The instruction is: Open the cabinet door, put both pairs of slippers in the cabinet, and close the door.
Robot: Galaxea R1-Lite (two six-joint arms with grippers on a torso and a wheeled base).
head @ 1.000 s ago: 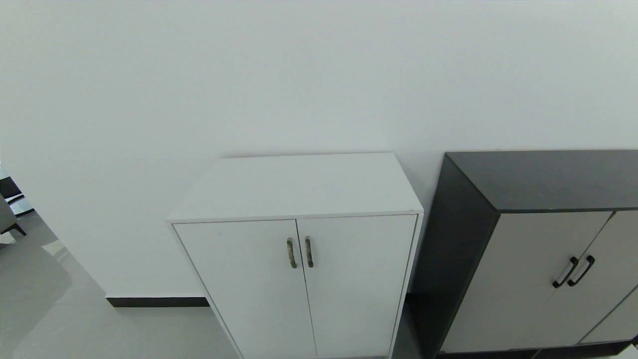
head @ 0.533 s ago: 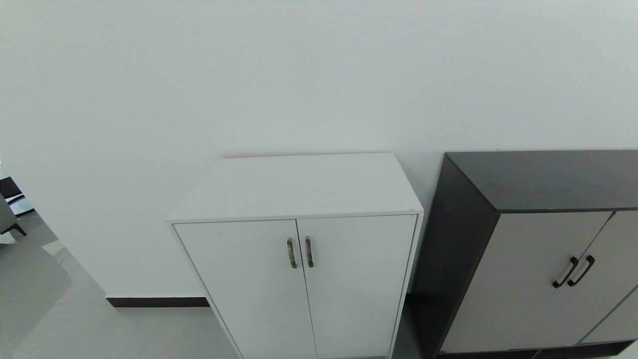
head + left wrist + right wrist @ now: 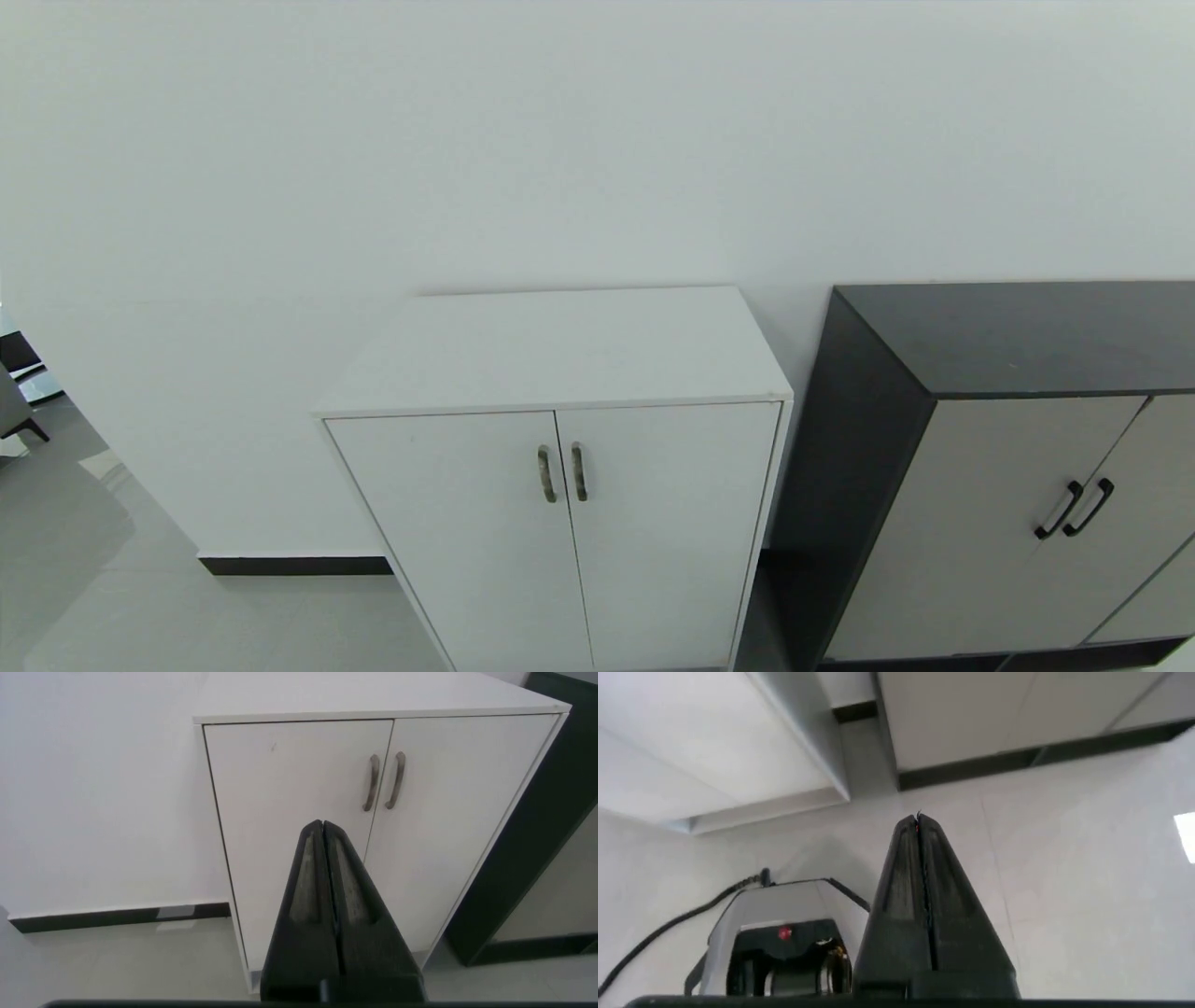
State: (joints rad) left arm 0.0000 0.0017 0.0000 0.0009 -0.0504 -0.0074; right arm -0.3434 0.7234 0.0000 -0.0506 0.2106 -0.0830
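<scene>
**Desk:** Fingers first, please.

**Op:** The left gripper (image 3: pixel 323 824) had its fingers pressed together with nothing between them. It was aimed at the tall white two-door wooden cabinet (image 3: pixel 299 793) and stood well short of it. The right gripper (image 3: pixel 919 821) was likewise closed and empty, pointing down at the pale grey floor (image 3: pixel 1083 859).

**Desk:** And the cabinet?

**Op:** It stood against the white wall with both doors closed. Its pair of curved metal handles (image 3: pixel 372 782) sat just beside each other at the centre seam.

**Desk:** Risks?

**Op:** As I judged it, closed fingers would only butt against a handle. With the handles so close, a wide opening could snag both, or a shallow hook could slip off mid-pull. The black-topped cabinet with grey doors (image 3: pixel 1008 336) stood just beside it on my right, so the right-hand door might swing into it.

**Desk:** How did the views differ?

**Op:** The head view gave me the cabinet's top panel and the neighbour's black handles (image 3: pixel 1074 509). The left wrist view added the cabinet's foot and the dark skirting (image 3: pixel 112 919). The right wrist view gave me the floor along the cabinet bases.
</scene>
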